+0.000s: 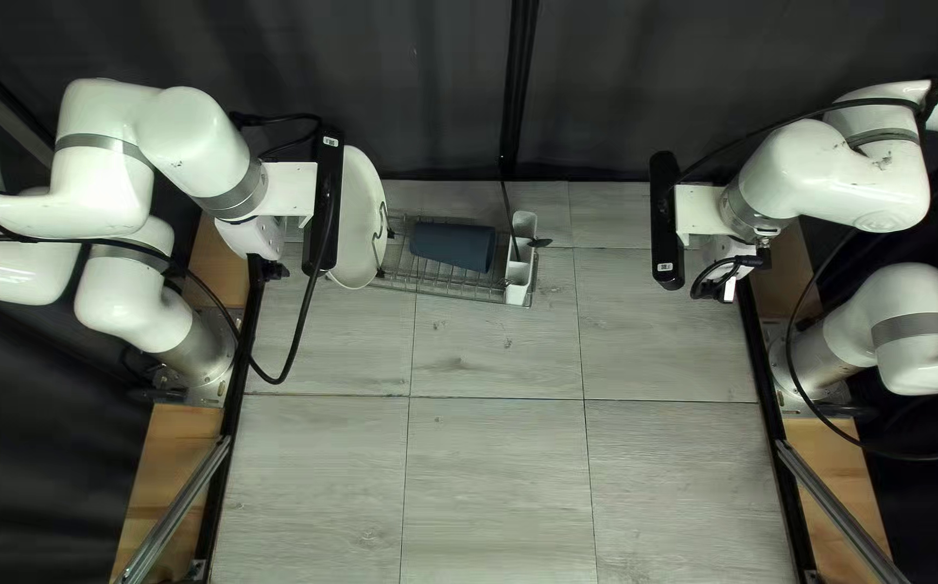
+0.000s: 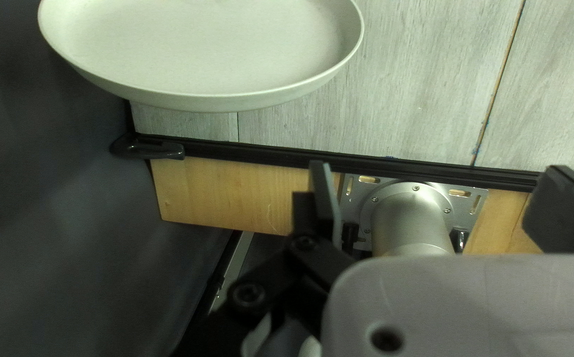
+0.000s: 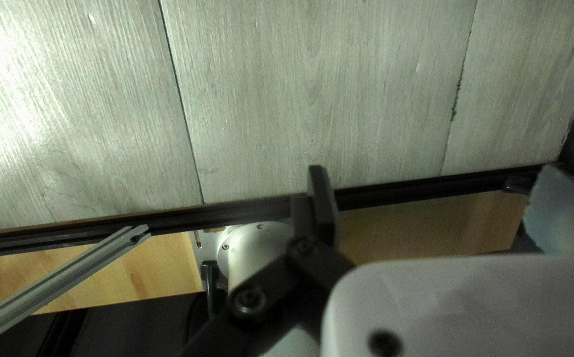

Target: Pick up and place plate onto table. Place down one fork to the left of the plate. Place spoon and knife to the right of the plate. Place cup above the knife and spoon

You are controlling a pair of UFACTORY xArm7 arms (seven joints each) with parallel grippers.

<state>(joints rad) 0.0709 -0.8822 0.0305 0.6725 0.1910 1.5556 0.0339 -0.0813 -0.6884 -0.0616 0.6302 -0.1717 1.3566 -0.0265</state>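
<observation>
The job looks to be at its first step, fetching the plate (image 1: 363, 216). It stands steeply tilted at the left end of the wire rack (image 1: 442, 286), near the far edge of the table (image 1: 490, 465), with part of it hidden behind the left wrist's camera. The left claw (image 2: 440, 170) has its two fingers well apart with nothing between them, and the plate's rim lies ahead, untouched by either. The right claw (image 3: 432, 170), on the other side, is also spread and holds nothing.

The next move probably calls for the left claw to turn and ease in until one finger is on each face of the rim, then close and lift the plate straight up. A sideways pull could catch the wires and drag the rack along. After that the plate would need tipping level before it is set down nearer the middle.

A dark blue cup (image 1: 453, 248) lies on its side in the rack. At the rack's right end are white holders (image 1: 519, 286) with a dark utensil (image 1: 539, 242) poking out; whether it is fork, spoon or knife cannot be told.

The table is topped with pale grey wood-grain panels with thin dark seams. Wooden boards (image 1: 144, 476) flank its sides, and a dark curtain (image 1: 415, 76) hangs behind the far edge.
</observation>
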